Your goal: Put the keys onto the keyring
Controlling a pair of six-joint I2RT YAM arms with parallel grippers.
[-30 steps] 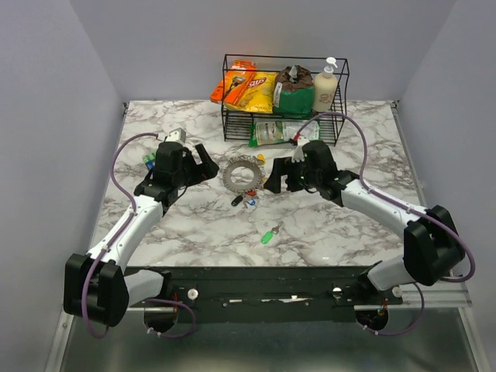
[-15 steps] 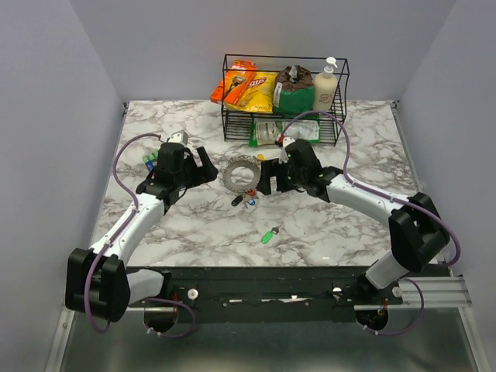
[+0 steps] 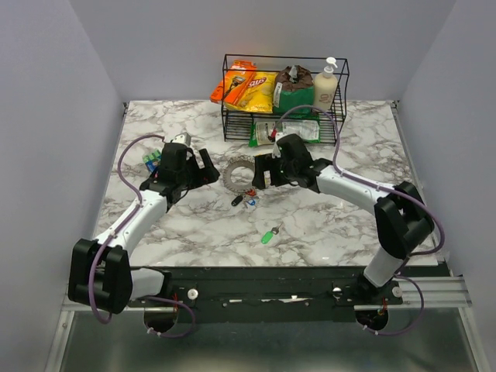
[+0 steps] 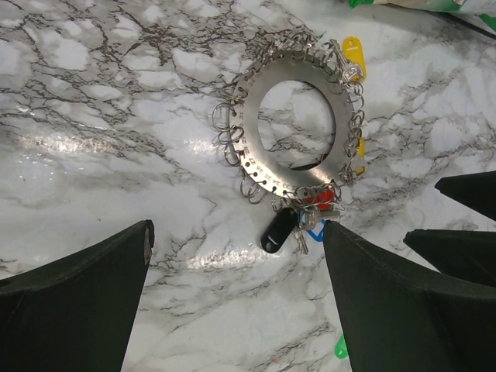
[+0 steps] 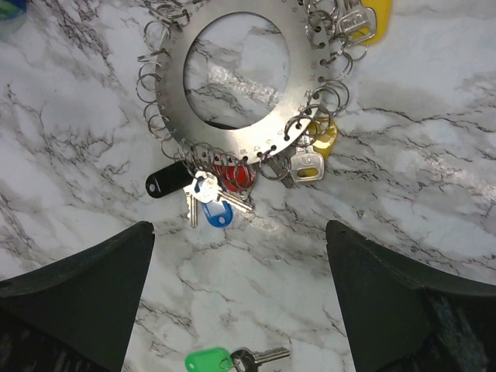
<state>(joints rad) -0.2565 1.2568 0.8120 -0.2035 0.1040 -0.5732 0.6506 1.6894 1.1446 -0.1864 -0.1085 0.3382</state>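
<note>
Marble table (image 3: 349,225): keyring (image 3: 239,174) is being flanked by empty, wide-spread left gripper (image 3: 203,167) and right gripper (image 3: 260,172). Green key (image 3: 267,235), at its 5 o'clock, likely needs grasping next.

The keyring (image 3: 239,175) lies between left claw (image 3: 209,167) and right claw (image 3: 258,172), one key (image 3: 269,234) nearer.

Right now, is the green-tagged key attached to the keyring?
No, the green-tagged key lies alone on the table, well apart from the keyring, in the right wrist view.
</note>
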